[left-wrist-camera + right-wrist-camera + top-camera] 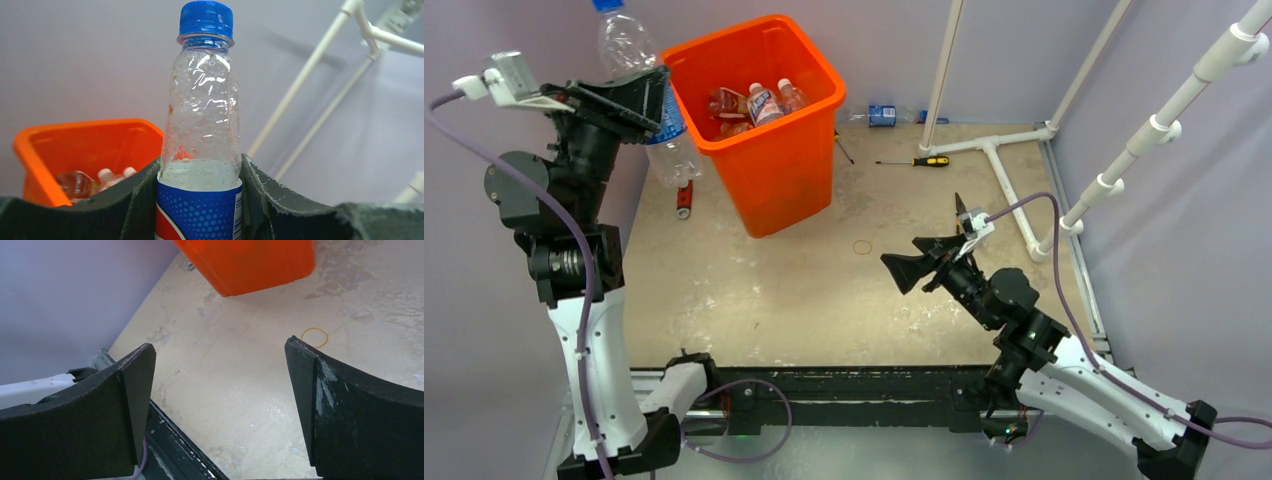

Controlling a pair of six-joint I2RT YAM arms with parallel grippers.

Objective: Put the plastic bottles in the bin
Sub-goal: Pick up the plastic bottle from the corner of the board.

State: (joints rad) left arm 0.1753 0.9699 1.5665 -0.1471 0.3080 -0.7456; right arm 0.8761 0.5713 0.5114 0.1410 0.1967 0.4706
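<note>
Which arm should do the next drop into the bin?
Left. The left pincer is shut on the blue-capped bottle, raised right beside the orange bin. The right pincer is open, empty, over the table, well short of the bin.

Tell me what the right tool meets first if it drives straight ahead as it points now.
Probably the orange bin: the open right tool points about level, toward the bin, which sits high in its wrist view. Depth is unclear.
</note>
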